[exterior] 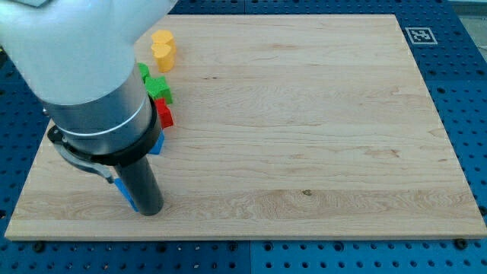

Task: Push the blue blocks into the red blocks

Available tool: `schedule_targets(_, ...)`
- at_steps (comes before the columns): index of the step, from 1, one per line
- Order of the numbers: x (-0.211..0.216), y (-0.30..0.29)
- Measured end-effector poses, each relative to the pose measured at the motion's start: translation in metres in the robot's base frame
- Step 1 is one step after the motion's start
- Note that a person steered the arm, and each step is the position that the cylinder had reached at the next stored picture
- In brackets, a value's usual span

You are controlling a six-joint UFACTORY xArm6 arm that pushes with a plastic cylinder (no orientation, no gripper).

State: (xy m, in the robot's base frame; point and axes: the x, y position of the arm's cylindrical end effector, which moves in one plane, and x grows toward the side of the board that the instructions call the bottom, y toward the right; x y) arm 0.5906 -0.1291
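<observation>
Camera view: my tip (149, 211) touches a blue block (125, 193); red block (164, 114) above.

A pale wooden board (304, 137) with fine grain lies flat on a blue perforated table (464, 91). A small black-and-white marker tag (419, 34) sits past its upper right corner. Lighting is even.

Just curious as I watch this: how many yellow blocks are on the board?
2. Both sit near the view's top left: one yellow block at the board's top edge, the other yellow block touching just below it. The arm hides part of the board, so more may be hidden.
</observation>
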Motion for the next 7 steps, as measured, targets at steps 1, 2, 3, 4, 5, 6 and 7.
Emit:
schedule_targets(1,-0.004,-0.019)
schedule_targets(2,-0.005,-0.044)
schedule_targets(3,-0.005,-0.049)
schedule_targets(4,-0.010,-0.050)
schedule_targets(5,-0.013,-0.051)
schedule_targets(6,-0.013,-0.063)
schedule_targets(7,-0.013,-0.083)
